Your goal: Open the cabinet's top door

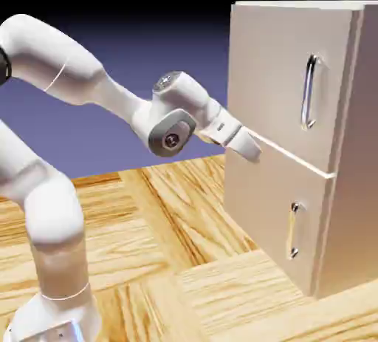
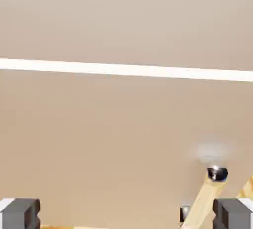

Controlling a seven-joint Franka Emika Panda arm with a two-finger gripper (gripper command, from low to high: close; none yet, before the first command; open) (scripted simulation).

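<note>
Jaws: the gripper (image 2: 126,214) is spread wide, nothing between its tips; whether the hand touches the cabinet's front I cannot tell.
Arm: reaching to the cabinet (image 1: 362,141), its hand near the seam (image 1: 291,153) between the doors, tilted downward.
Lower handle: (image 1: 291,231) beside one fingertip in the hand view, but the wrong one for this job.
Top door: (image 1: 269,67) above the seam, looks shut, flush in its frame.
Top handle: (image 1: 308,93) upright bar near the door's edge at the exterior view's right, well apart from the hand, ungripped.
Done: arm brought near the front, jaws ready; by my judgement, still an early stage.
Left: rise, shift toward the top handle, close on it, pull the door open.
Room: open air around the arm; the front panels look like the nearest obstacle. Backing off slightly before rising should spare scraping them.
Edges: the lower handle could snag a fingertip.
</note>
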